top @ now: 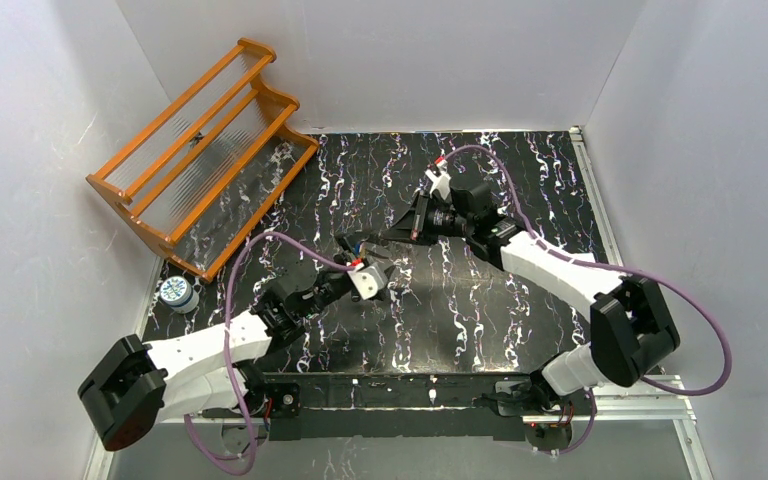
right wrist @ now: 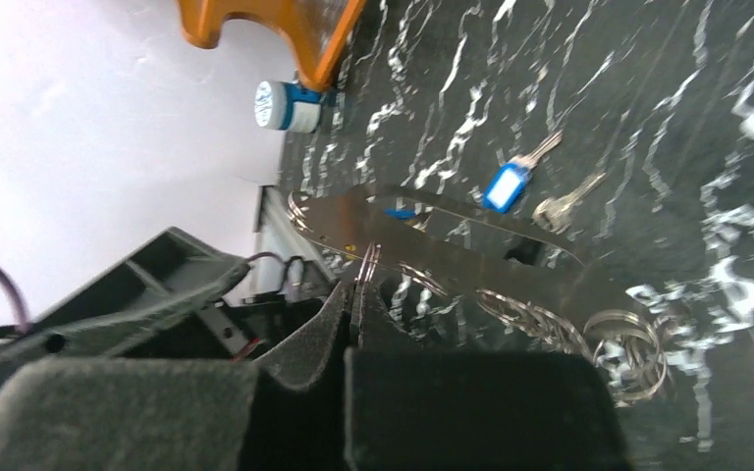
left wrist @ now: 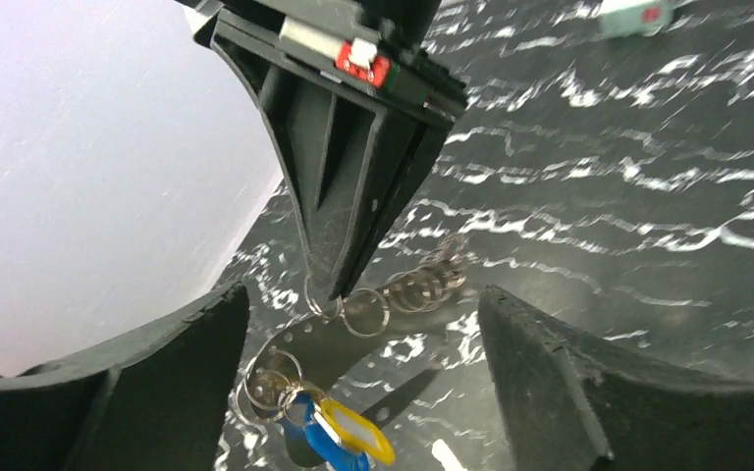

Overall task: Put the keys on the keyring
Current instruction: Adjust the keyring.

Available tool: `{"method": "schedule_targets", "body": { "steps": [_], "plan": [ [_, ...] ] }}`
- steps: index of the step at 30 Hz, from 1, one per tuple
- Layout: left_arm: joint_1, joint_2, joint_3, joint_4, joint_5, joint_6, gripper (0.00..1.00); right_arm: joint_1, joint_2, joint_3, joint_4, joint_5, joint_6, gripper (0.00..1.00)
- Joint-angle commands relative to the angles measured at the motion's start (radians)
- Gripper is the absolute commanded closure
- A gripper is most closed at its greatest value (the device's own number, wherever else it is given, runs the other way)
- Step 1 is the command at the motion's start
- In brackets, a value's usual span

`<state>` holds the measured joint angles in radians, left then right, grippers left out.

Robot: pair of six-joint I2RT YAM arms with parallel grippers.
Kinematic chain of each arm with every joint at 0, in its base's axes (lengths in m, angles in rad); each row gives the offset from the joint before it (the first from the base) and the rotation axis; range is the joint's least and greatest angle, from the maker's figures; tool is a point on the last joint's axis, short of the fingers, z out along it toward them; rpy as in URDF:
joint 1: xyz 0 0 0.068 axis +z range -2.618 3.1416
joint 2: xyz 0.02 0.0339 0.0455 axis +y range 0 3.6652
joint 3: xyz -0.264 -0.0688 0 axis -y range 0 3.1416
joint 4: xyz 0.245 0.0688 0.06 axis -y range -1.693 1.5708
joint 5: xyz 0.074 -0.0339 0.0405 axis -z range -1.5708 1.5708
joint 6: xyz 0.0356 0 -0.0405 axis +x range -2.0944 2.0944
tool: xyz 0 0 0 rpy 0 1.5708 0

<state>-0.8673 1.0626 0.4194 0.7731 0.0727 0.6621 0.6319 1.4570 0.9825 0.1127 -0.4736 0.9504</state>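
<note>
Right claw (right wrist: 358,294): pinched fully shut on one wire ring of the keyring (right wrist: 471,257), which here is a flat metal strip with split rings strung along it. I judge the strip hangs clear of the surface (right wrist: 707,118) from that pinch, tilted.

Left claw (left wrist: 361,294): spread wide, gripping nothing. Its fingers (left wrist: 157,363) flank the strip without touching it.

Relation that matters: seen from the left wrist, the strip's long axis runs from low and near, through the gap between my left fingers, then up and away to the right. The pinched ring sits mid-gap, just ahead. The left arm is the nearer one for a second hold on the strip.

Keys: two tagged keys (left wrist: 339,437), blue and yellow, hang from rings at the strip's near end. A blue-tagged key (right wrist: 508,184) and a bare metal key (right wrist: 565,204) lie loose on the surface, beyond the strip from the right claw. My guess is that threading those two is what remains.
</note>
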Motion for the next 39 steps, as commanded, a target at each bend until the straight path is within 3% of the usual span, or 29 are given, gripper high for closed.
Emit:
{"method": "schedule_targets", "body": {
  "steps": [1, 2, 5, 9, 15, 20, 23, 29, 36, 39],
  "plan": [
    [-0.004, -0.073, 0.005, 0.026, 0.169, -0.212, 0.1, -0.009, -0.091, 0.013, -0.02, 0.109, -0.327, 0.99],
    [-0.004, -0.08, 0.013, 0.024, 0.212, -0.26, 0.03, -0.01, -0.102, 0.011, -0.046, 0.133, -0.403, 0.99],
    [-0.004, -0.085, 0.044, 0.018, 0.278, -0.401, 0.02, -0.01, -0.14, -0.011, -0.094, 0.194, -0.596, 0.99],
    [-0.004, -0.075, 0.13, -0.077, 0.188, -0.625, 0.02, -0.009, -0.19, -0.061, -0.111, 0.193, -0.81, 0.99],
    [0.001, 0.014, 0.398, -0.408, 0.147, -0.655, 0.02, -0.01, -0.23, -0.104, -0.147, 0.147, -0.996, 0.99],
    [0.046, 0.049, 0.455, -0.471, 0.205, -0.692, 0.02, -0.009, -0.234, -0.115, -0.145, 0.068, -1.072, 0.99],
    [0.127, 0.045, 0.384, -0.388, 0.32, -0.767, 0.02, -0.01, -0.24, -0.118, -0.143, -0.024, -1.12, 0.99],
    [0.3, 0.019, 0.13, 0.013, 0.547, -1.001, 0.08, -0.01, -0.251, -0.139, -0.121, -0.173, -1.157, 0.99],
    [0.344, 0.02, -0.029, 0.178, 0.696, -0.953, 0.17, -0.01, -0.252, -0.155, -0.098, -0.447, -1.321, 0.99],
    [0.344, -0.007, -0.06, 0.182, 0.734, -0.893, 0.19, -0.01, -0.249, -0.154, -0.091, -0.473, -1.32, 0.99]
  ]
}}
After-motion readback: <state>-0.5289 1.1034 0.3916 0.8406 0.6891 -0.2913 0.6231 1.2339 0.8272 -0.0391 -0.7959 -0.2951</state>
